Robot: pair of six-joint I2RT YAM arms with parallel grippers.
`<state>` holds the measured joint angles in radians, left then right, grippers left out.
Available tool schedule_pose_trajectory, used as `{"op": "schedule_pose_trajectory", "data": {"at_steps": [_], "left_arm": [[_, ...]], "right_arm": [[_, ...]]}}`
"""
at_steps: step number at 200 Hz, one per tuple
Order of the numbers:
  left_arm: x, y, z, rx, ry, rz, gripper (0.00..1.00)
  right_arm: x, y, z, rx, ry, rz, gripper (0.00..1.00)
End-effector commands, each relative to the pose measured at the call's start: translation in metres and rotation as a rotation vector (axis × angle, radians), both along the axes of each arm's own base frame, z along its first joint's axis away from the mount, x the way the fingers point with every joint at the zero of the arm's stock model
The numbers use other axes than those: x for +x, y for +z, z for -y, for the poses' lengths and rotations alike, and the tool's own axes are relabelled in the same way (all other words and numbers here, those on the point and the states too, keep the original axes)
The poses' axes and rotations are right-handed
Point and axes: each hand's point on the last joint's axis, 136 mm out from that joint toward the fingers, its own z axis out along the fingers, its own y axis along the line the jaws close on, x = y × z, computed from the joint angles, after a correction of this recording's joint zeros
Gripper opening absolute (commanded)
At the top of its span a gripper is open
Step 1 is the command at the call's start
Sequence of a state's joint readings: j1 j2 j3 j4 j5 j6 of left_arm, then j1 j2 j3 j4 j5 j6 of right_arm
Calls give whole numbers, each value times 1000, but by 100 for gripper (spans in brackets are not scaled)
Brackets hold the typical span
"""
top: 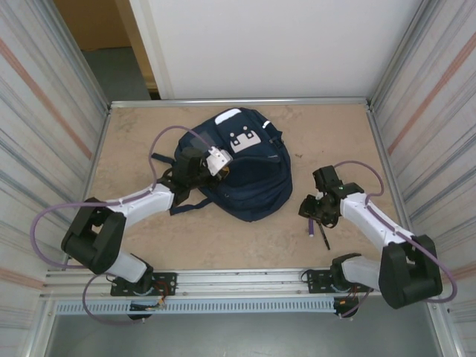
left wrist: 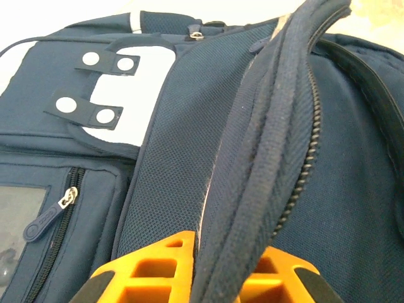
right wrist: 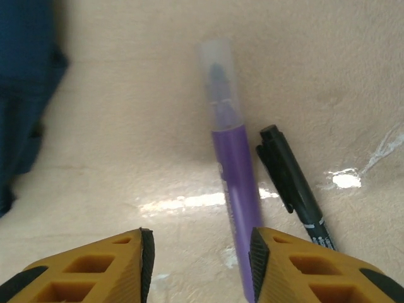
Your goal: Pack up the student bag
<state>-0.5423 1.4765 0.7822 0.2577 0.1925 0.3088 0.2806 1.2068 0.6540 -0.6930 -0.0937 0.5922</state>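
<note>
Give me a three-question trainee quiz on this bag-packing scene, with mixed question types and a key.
1. Choose: the left arm's fingers clamp A) the student bag's zipper edge, B) a book, C) nothing.
2. Fill in: the right arm's fingers stand ___ near the purple marker on the table.
3. True or false: the marker lies inside the bag.
Key: 1 A; 2 open; 3 false.

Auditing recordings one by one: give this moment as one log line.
left gripper: shut on zipper edge of navy-blue fabric backpack | right gripper: open above purple clear-capped marker and black pen on table
</note>
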Motion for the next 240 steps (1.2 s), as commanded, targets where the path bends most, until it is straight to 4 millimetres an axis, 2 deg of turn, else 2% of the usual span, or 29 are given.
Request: {"op": "schedule_pose_trajectory", "data": {"at_steps": [1, 20, 45, 71, 93, 140, 169, 182, 198, 220, 230, 240], "left_arm": [[3, 27, -8, -87, 53, 33, 0], [1, 28, -11, -91, 67, 32, 1], [-3, 29, -8, -111, 48, 20, 1], [-6, 31, -4, -133, 30, 5, 2], [-7, 34, -2, -158, 27, -10, 2], [-4, 46, -1, -276, 88, -50, 3], [-5, 54, 7, -358, 92, -112, 3], [-7, 58, 14, -398, 68, -156, 4], [-9, 61, 21, -438, 42, -196, 4], [-12, 62, 29, -482, 8, -237, 4], [-13, 59, 31, -489, 2, -255, 4], [-14, 55, 33, -492, -1, -271, 4]], "right_arm": [[-5, -15, 7, -75, 1, -32, 43], [-6, -27, 8, -117, 15, -44, 41], [-5, -35, -1, -122, 52, -66, 26], [2, -22, -19, -98, 91, -28, 18], [12, 4, -43, 7, 94, 28, 16], [34, 90, -94, 209, 86, 198, 17], [56, 121, -136, 480, -37, 243, 19], [71, 124, -148, 564, -125, 247, 18], [90, 118, -150, 615, -250, 218, 16], [113, 119, -165, 684, -294, 203, 16], [121, 120, -172, 695, -290, 192, 22], [125, 117, -178, 690, -281, 165, 35]]}}
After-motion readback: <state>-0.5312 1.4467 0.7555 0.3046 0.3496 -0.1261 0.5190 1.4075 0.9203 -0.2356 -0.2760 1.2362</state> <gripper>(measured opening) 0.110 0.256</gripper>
